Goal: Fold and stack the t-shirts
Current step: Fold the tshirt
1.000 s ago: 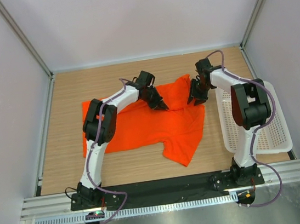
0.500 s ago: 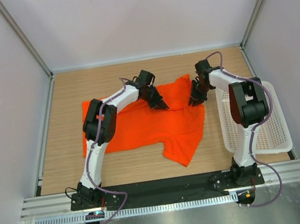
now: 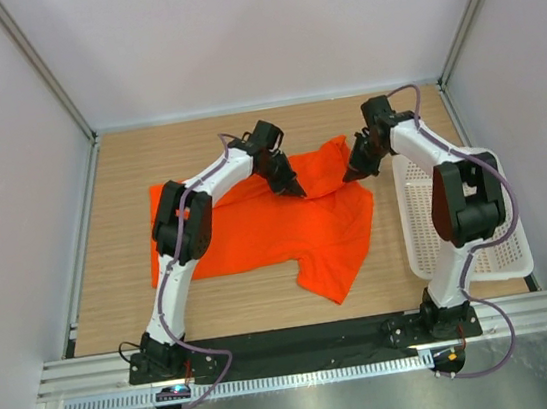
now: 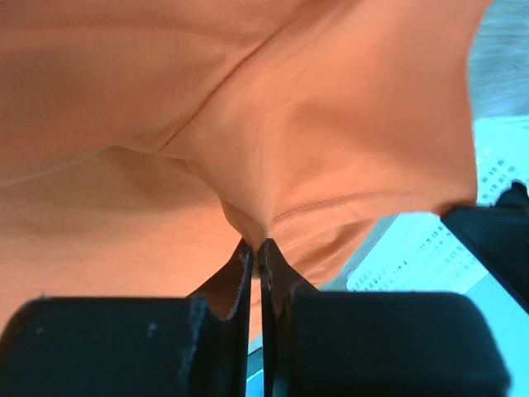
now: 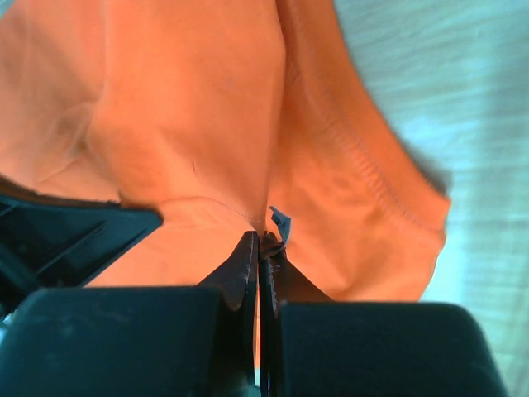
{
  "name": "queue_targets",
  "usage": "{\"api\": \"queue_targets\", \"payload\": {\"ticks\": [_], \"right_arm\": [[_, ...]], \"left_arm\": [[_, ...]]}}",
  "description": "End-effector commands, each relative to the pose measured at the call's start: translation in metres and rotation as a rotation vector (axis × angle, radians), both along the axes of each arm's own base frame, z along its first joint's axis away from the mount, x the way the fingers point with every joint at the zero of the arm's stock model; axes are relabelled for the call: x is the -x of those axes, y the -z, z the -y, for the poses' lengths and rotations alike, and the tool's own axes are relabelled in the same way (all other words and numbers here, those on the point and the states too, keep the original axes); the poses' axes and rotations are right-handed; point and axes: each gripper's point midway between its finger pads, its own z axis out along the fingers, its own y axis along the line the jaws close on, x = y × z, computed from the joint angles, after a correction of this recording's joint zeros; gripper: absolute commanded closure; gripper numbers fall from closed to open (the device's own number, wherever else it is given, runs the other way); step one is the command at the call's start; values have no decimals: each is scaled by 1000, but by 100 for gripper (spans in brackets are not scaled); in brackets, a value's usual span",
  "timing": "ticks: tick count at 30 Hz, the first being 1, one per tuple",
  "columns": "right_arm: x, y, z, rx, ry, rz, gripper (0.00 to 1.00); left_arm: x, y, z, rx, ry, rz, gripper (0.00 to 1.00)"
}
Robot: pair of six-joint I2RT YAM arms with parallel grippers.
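Note:
An orange-red t-shirt [image 3: 267, 228] lies crumpled on the wooden table, its far right part bunched up between the two arms. My left gripper [image 3: 297, 190] is shut on a pinch of the t-shirt's fabric [image 4: 248, 149] at a fold in from its far edge. At the shirt's right far corner my right gripper [image 3: 353, 175] is shut on the t-shirt [image 5: 190, 124] too, the cloth caught between its tips [image 5: 261, 241]. In the left wrist view my gripper [image 4: 255, 245] holds a small peak of cloth.
A white lattice basket [image 3: 501, 245] lies at the right edge of the table, beside the right arm. Bare wooden tabletop [image 3: 118, 174] surrounds the shirt on the left and far side. Grey walls close in the table on three sides.
The right gripper has closed on the shirt's far right corner and its arm has shifted slightly right and back. The left gripper has tightened on the fabric and barely moved.

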Motion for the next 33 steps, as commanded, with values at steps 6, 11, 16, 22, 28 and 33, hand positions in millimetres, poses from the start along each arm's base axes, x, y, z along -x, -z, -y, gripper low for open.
{"api": "queue_targets", "payload": {"ticks": [6,11,16,22,28,33], "right_arm": [[43,-14,-5,-81,170,-52,99],[58,-12,-4,-78,217,-50,99],[60,-2,0,-52,219,-61,99],[72,26,0,-49,245,-133,98],[76,32,4,-25,254,-148,84],[28,-1,23,114,162,25,56]], "left_arm": [[10,-12,-9,-22,53,-12,98],[17,-8,-12,-27,58,-36,99],[19,-7,-13,-30,64,-38,99],[28,3,-18,-49,75,-71,98],[30,-8,-28,-46,104,-52,74],[13,-55,-59,-4,99,30,45]]}}
